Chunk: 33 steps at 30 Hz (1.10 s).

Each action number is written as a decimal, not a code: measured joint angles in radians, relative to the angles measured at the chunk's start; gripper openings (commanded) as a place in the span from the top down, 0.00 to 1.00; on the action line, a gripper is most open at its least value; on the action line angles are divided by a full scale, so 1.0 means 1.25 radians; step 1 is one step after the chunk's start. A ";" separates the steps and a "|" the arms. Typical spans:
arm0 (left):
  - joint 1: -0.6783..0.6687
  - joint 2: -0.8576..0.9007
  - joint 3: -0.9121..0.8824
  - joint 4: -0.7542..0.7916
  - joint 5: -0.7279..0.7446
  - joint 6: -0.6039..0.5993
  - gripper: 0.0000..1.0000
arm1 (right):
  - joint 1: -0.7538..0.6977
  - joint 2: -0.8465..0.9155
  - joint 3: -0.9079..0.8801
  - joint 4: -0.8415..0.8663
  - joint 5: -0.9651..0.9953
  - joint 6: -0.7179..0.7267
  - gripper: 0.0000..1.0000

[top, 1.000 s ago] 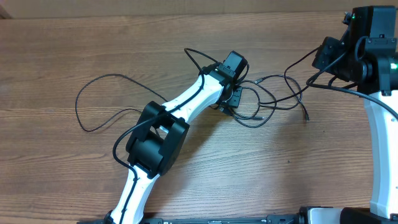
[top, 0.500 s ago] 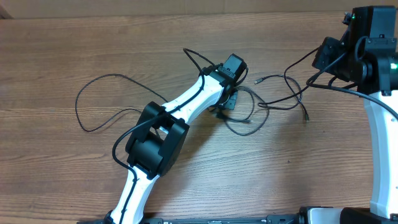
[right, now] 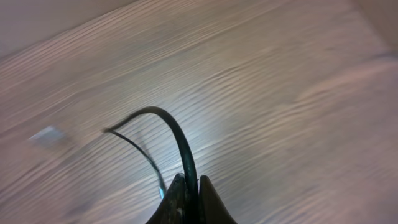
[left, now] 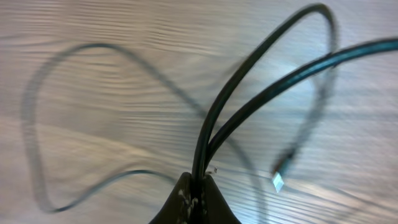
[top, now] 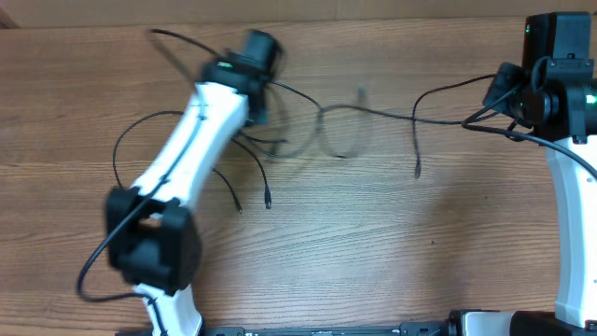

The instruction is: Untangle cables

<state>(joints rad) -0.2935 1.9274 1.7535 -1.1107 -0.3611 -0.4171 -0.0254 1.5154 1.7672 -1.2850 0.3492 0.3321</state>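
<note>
Thin black cables (top: 347, 114) stretch across the wooden table between my two grippers. My left gripper (top: 256, 101) is at the upper left, shut on two strands of cable (left: 249, 106) that rise from its jaws (left: 198, 182). Two loose plug ends (top: 267, 200) hang below it. My right gripper (top: 504, 98) is at the far right, shut on one cable (right: 177, 140) between its fingertips (right: 189, 182). Another plug end (top: 417, 171) dangles near the middle right. A silver plug tip (left: 278, 181) shows in the left wrist view.
A loop of cable (top: 126, 149) lies on the table (top: 373, 252) at the left, beside the white left arm (top: 182, 159). The right arm's white link (top: 571, 196) stands at the right edge. Thicker black arm wires run at the right gripper.
My left gripper has swung far to the upper left with cable in it, pulling the tangle apart into a long stretched line. The right gripper has moved a little to the right and turned.
</note>
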 measured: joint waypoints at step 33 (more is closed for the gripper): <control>0.120 -0.033 0.000 -0.160 -0.122 -0.100 0.96 | -0.446 0.000 0.000 0.040 0.116 0.339 0.96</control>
<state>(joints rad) -0.1432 1.8866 1.7531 -1.3106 -0.5133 -0.5426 -0.5823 1.5154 1.7672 -1.2350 0.4946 0.7555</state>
